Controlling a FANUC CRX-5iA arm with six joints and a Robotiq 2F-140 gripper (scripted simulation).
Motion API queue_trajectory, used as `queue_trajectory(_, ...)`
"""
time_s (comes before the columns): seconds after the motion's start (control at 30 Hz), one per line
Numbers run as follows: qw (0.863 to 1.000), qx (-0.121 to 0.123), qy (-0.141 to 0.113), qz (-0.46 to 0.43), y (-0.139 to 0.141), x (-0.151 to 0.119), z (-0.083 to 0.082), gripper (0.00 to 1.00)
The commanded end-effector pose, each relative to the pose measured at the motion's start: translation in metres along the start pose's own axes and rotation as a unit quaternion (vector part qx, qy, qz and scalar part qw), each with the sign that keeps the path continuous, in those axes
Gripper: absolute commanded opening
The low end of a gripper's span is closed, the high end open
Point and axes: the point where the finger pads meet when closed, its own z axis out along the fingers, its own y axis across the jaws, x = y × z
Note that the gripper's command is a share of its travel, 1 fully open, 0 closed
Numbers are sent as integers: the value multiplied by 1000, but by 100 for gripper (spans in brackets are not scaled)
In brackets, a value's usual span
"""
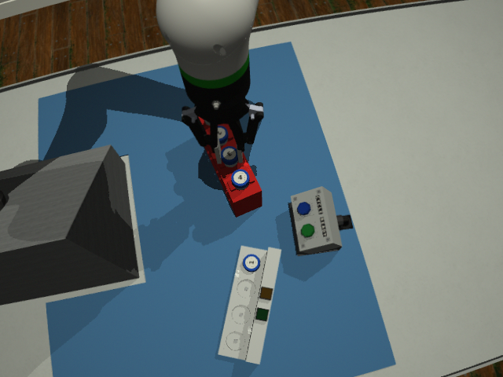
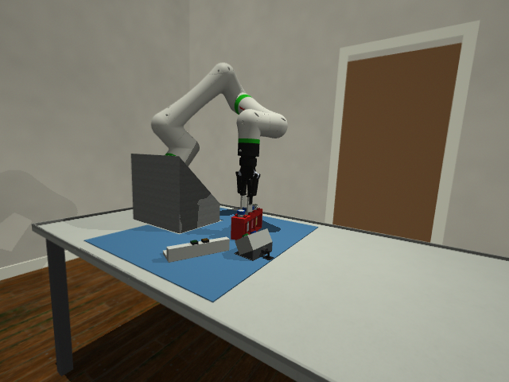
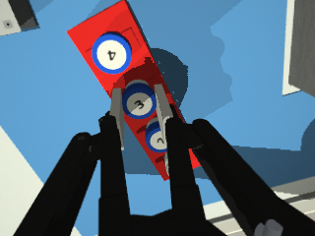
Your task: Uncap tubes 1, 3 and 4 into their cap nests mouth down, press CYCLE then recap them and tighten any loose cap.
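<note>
1. The gripper (image 3: 139, 105) hangs straight down over the red tube block (image 1: 247, 199) and is pinching the cap numbered 3 (image 3: 139, 103), one grey finger pad (image 3: 116, 110) pressed on each side of its blue rim.
2. That cap sits on its tube in the red block, between the cap numbered 4 (image 1: 240, 177) toward the block's near end and the cap numbered 2 (image 3: 158, 139) on the other side, partly hidden behind a finger.
3. The end of the red block beyond cap 2 is hidden under the gripper in every view, so I cannot tell what stands there.
4. The cap tray (image 1: 227, 341) lies on the blue mat (image 1: 324, 316), well apart from the red block, toward the mat's near edge.
5. One blue-rimmed cap (image 1: 251, 262) rests in the tray's nest closest to the red block; its number is too blurred to read.
6. The other three nests show bare floors.
7. The two lamps (image 1: 266, 293) on the strip beside the nests look dark.
8. The small desk (image 1: 331, 239) with the blue key (image 1: 303, 208) and green key (image 1: 307, 230) stands near the red block, to its right in the top view.
</note>
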Motion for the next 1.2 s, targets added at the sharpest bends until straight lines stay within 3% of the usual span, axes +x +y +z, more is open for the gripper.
queue_trajectory(0.0,992,1,-3,-129,0,0,0,0)
queue_trajectory(0.2,964,1,-2,-267,0,0,0,0)
queue_trajectory(0.3,961,2,-3,-276,0,0,0,0)
queue_trajectory(0.53,899,2,-2,-438,0,0,0,0)
queue_trajectory(0.77,899,2,-2,-438,0,0,0,0)
queue_trajectory(0.8,899,2,-2,-438,0,0,0,35)
queue_trajectory(1.17,899,2,-2,-438,0,0,0,35)
